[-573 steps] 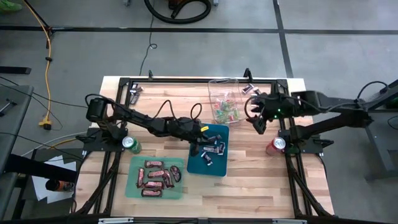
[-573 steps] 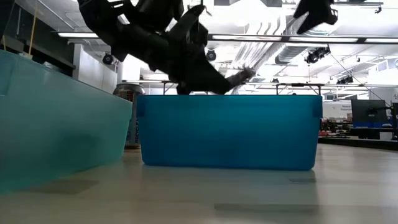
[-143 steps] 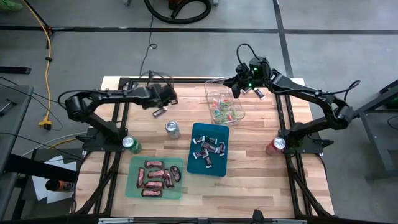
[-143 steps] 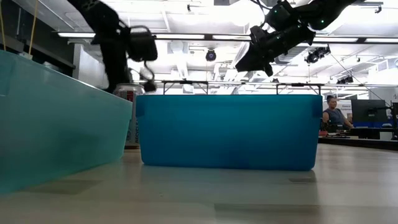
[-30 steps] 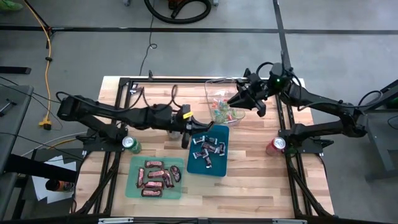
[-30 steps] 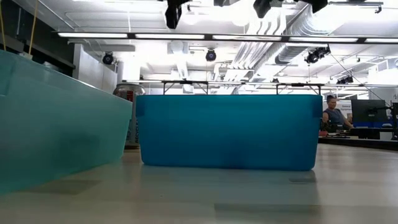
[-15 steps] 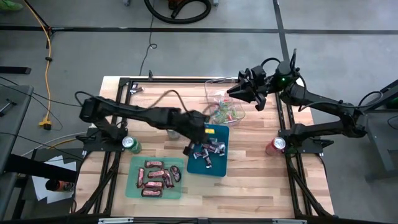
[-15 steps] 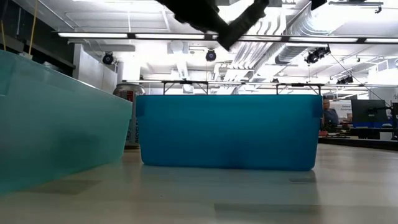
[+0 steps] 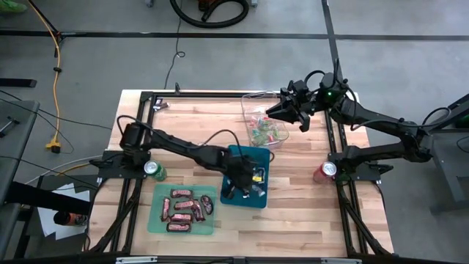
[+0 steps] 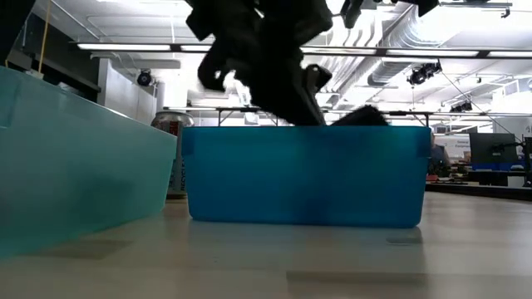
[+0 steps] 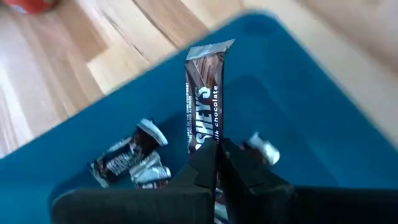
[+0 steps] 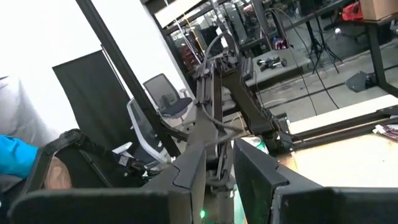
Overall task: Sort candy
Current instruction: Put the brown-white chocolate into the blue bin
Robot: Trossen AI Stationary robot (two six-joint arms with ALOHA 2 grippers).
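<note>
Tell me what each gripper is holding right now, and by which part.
The left gripper pinches a chocolate bar by one end, over the blue bin. The right gripper holds nothing.

Left arm stretched toward 4 o'clock, left gripper (image 9: 236,183) low near table centre, fingers (image 11: 202,171) clamped together. Right arm reaches toward 9 o'clock, right gripper (image 9: 270,111) raised at 1 o'clock, fingers nearly closed.

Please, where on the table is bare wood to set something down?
Free: the near right table area, between blue tray and red can; also the far left, behind the left arm. Crowded: the middle, with green tray, clear tub, left hand.
</note>
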